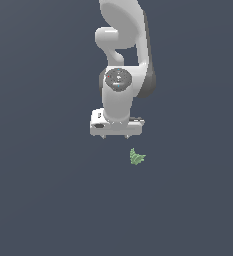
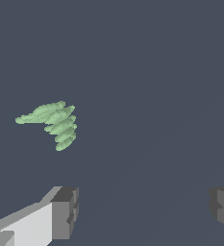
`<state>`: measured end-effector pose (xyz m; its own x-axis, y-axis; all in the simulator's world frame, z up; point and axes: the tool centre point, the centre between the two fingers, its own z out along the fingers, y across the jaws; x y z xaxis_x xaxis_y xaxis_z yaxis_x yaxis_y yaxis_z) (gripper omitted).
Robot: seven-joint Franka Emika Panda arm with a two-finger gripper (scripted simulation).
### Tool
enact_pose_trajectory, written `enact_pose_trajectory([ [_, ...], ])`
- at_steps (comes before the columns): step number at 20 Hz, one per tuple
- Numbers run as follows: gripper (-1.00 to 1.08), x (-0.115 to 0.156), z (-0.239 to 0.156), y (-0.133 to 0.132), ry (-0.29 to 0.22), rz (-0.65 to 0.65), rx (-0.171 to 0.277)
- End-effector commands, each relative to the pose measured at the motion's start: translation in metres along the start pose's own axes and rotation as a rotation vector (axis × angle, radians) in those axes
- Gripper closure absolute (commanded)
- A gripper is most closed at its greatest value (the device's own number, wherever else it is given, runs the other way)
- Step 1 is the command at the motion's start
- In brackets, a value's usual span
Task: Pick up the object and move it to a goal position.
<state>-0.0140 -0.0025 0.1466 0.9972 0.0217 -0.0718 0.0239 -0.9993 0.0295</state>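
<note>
The object (image 1: 136, 157) is a small pale-green leafy lump with jagged lobes lying on the dark grey floor. My white gripper (image 1: 116, 136) hangs above the floor, up and toward the exterior view's left of the object, apart from it. In the wrist view the object (image 2: 53, 122) lies beyond the two grey fingertips (image 2: 65, 214), off to one side of the gap between them. The gripper (image 2: 144, 211) is open wide and holds nothing.
The white arm (image 1: 120, 50) comes down from the top of the exterior view. The plain dark grey floor (image 1: 48, 200) spreads all around with no other objects in view.
</note>
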Motion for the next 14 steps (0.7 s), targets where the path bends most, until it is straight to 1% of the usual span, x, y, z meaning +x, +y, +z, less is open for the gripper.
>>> enact_pose_trajectory([
  [1, -0.92, 0.001, 0.001, -0.002, 0.001, -0.015, 0.000],
  [8, -0.92, 0.007, 0.007, -0.012, 0.008, -0.121, -0.003],
  [14, -0.92, 0.016, 0.015, -0.027, 0.019, -0.279, -0.006],
])
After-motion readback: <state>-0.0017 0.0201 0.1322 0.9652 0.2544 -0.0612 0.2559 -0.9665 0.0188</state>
